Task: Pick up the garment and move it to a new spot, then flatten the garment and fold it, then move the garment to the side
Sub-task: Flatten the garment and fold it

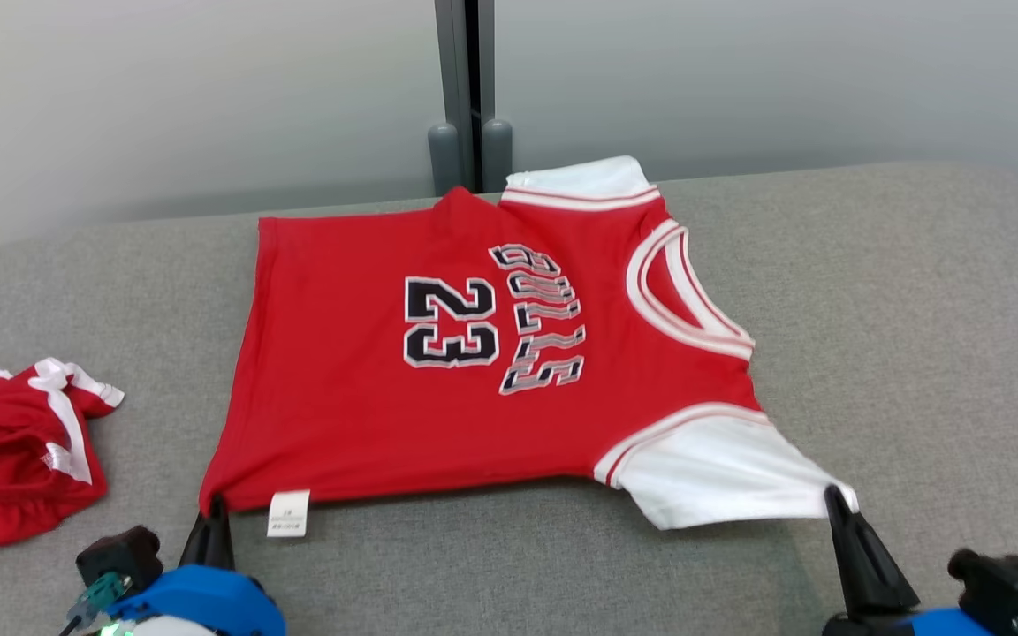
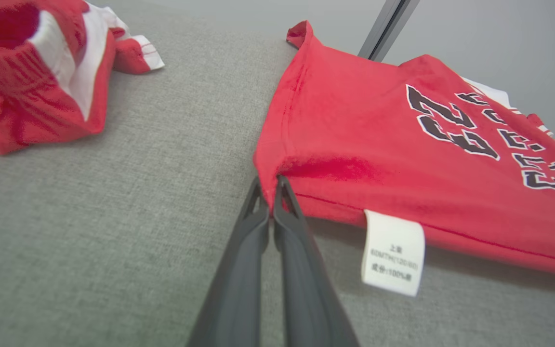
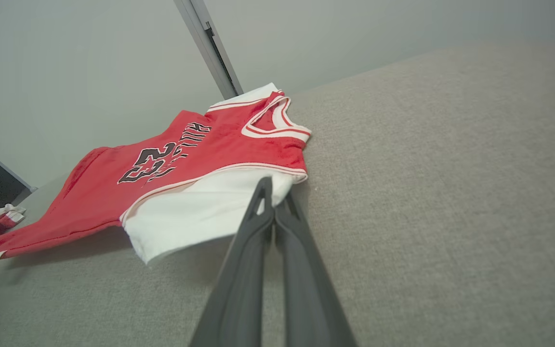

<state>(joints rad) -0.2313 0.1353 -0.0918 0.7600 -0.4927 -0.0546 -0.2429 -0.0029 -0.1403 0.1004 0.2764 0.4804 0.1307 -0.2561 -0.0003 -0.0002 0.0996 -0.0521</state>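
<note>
grey fabric surface [image 1: 915, 309], rounded far corners. red jersey [image 1: 368, 397] with white sleeves spread face-up mid-surface, collar to the right, near edge slightly raised. crumpled red-and-white shorts [image 1: 5, 459] at the left edge, apart from the jersey

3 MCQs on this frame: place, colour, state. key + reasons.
1. Where are the shorts relative to the shirt? A) robot's left of it B) on top of it C) robot's right of it
2. What colour are the sleeves? A) black B) white C) grey
3. The left claw is: A) open, holding nothing B) shut on the shorts C) shut on the shirt's corner
Key: 1 A, they lie at the head view's left; 2 B, white with red trim; 3 C, it pinches the hem corner by the label.
</note>
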